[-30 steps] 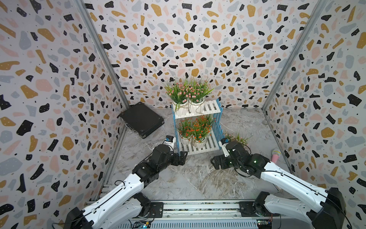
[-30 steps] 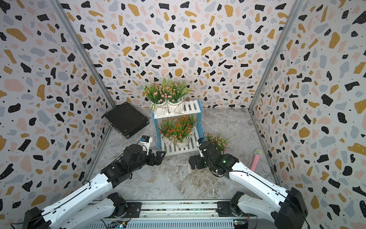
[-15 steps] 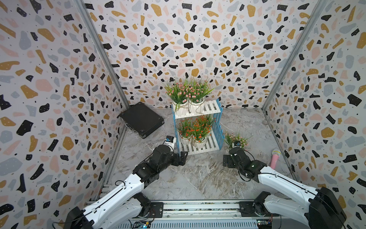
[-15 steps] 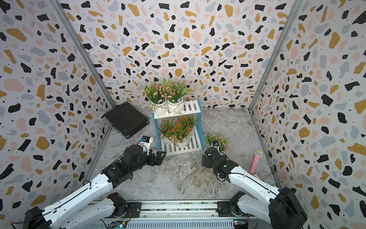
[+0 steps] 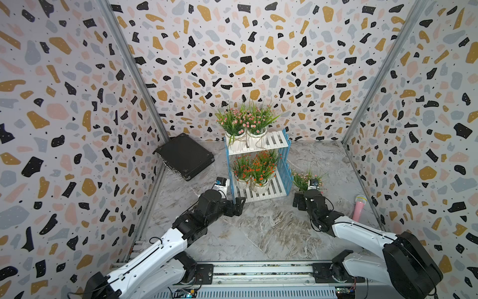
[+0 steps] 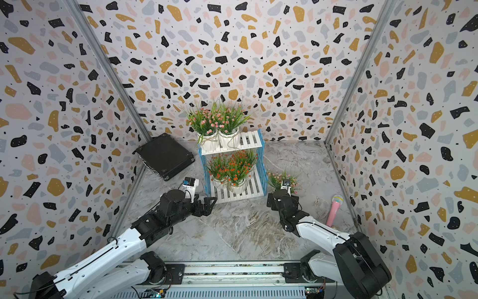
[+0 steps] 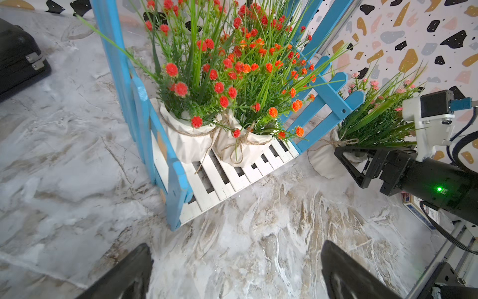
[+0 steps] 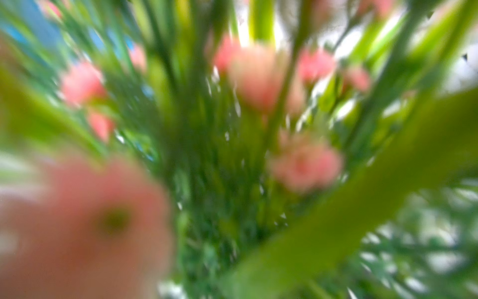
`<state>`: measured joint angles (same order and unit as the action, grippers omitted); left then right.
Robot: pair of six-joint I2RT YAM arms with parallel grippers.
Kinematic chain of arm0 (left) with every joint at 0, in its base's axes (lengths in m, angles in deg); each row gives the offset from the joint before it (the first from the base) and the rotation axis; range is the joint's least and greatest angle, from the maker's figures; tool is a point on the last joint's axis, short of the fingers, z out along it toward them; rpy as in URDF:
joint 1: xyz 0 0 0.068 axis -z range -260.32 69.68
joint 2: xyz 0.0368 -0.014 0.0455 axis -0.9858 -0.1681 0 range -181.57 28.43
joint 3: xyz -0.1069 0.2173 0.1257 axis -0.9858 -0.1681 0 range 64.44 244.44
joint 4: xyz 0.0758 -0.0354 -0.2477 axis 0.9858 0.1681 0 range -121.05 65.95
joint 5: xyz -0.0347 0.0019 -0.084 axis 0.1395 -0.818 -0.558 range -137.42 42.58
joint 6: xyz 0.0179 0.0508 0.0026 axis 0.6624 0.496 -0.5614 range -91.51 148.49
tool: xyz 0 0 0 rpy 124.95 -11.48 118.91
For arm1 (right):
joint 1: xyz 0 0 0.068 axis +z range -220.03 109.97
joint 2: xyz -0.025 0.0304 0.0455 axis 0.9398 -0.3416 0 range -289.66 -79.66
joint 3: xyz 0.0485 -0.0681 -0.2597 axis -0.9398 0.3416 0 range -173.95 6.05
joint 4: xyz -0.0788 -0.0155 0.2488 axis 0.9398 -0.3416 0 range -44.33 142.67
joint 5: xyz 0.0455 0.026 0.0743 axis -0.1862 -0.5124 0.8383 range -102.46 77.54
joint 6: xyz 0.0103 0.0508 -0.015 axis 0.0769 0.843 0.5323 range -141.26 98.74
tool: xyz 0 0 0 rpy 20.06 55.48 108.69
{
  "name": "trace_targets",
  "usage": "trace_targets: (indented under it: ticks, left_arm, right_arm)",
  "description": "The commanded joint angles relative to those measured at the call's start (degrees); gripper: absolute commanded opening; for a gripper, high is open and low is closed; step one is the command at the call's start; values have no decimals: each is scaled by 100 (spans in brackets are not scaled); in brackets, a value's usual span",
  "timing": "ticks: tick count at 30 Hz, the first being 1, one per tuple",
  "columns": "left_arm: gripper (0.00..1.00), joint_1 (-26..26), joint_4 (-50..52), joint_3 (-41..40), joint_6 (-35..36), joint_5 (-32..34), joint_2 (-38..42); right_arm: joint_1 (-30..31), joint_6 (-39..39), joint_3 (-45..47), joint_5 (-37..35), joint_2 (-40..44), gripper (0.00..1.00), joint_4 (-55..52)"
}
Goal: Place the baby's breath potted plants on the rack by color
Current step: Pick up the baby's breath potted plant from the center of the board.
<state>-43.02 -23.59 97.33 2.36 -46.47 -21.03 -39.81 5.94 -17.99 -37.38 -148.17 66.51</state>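
**Last pink plant waits on the floor, right of the rack**

The rack (image 5: 278,141) stands at the far middle, sorted by colour: two pink plants (image 5: 245,121) sit at the left of the top shelf and the orange-red plants (image 5: 258,168) crowd the lower one. The bare slats at the top shelf's right end are the likely slot for the stray pink plant (image 5: 302,178), which stands on the floor just right of the rack.

The right gripper (image 6: 283,197) is low at that pot with its fingers spread wide, probably to straddle it. Its wrist view is a blur of blossoms, so contact cannot be confirmed.

The left gripper (image 5: 240,205) hangs empty and wide apart near the rack's near-left corner, apparently out of the way.
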Motion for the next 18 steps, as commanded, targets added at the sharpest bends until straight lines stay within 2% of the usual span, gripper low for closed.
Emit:
trace_targets:
  ticks: [1, 8, 18]
  left_arm:
    - [100, 32, -245, -63, 101, -25, 82]
    - [100, 31, -281, -89, 94, -25, 93]
    - [100, 24, -267, -115, 109, -16, 157]
  right_arm:
    - [-137, -294, 84, -148, -49, 99, 806]
    - [-382, -443, 210, 57, -609, 99, 1718]
    - [-393, -435, 315, 82, -1189, 99, 2262]
